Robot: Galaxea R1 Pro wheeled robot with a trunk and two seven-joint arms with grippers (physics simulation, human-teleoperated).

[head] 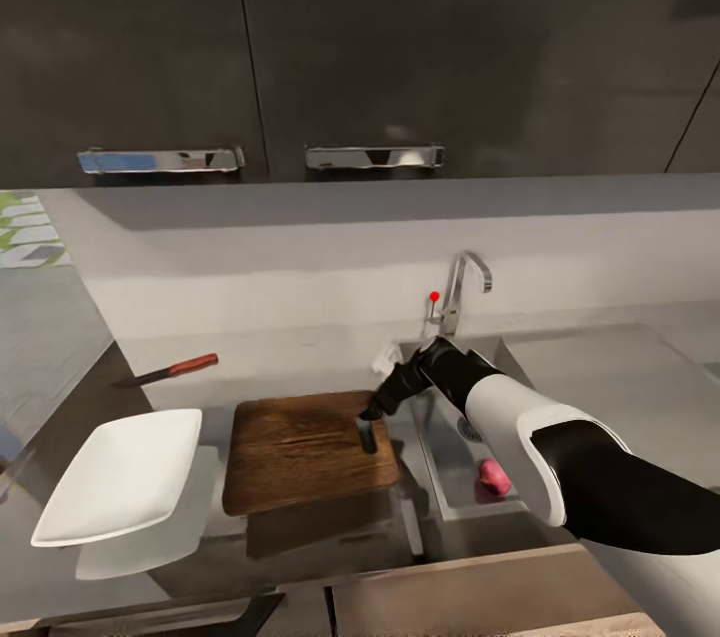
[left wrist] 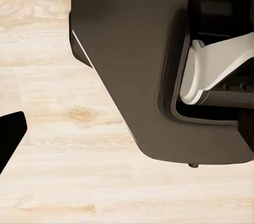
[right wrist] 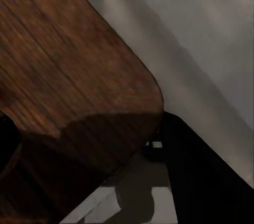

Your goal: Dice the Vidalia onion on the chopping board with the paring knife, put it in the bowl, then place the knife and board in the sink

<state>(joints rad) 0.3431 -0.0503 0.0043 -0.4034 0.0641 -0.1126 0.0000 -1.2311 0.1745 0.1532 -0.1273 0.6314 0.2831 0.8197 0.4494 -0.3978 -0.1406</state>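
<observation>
A: Where does the right gripper (head: 366, 437) sit, and why there?

B: It hangs low over the right edge of the chopping board (head: 300, 452), its arm reaching across the sink (head: 445, 477). Whether it touches the wood cannot be told. The board lies on the countertop (head: 600, 367) just left of the basin, probably so that cut pieces travel a short way either side.

A: Are its fingers wide or narrow?

B: They stand apart; the dark fingers merge in the head view, but the right wrist view gives the board's rounded corner (right wrist: 132, 76) and grey counter, with the tips apart. Nothing seems to be held.

A: And the onion?

B: The Vidalia onion (head: 489, 477), pinkish here, lies in the sink at its near end, left of the arm and not yet lifted out.

A: The other things?

B: The paring knife (head: 168, 372) rests on the counter far left of the board, handle to the right. The bowl (head: 120, 472) stands just left of the board, ready for dicings. The left gripper's state cannot be told from its wrist view
</observation>
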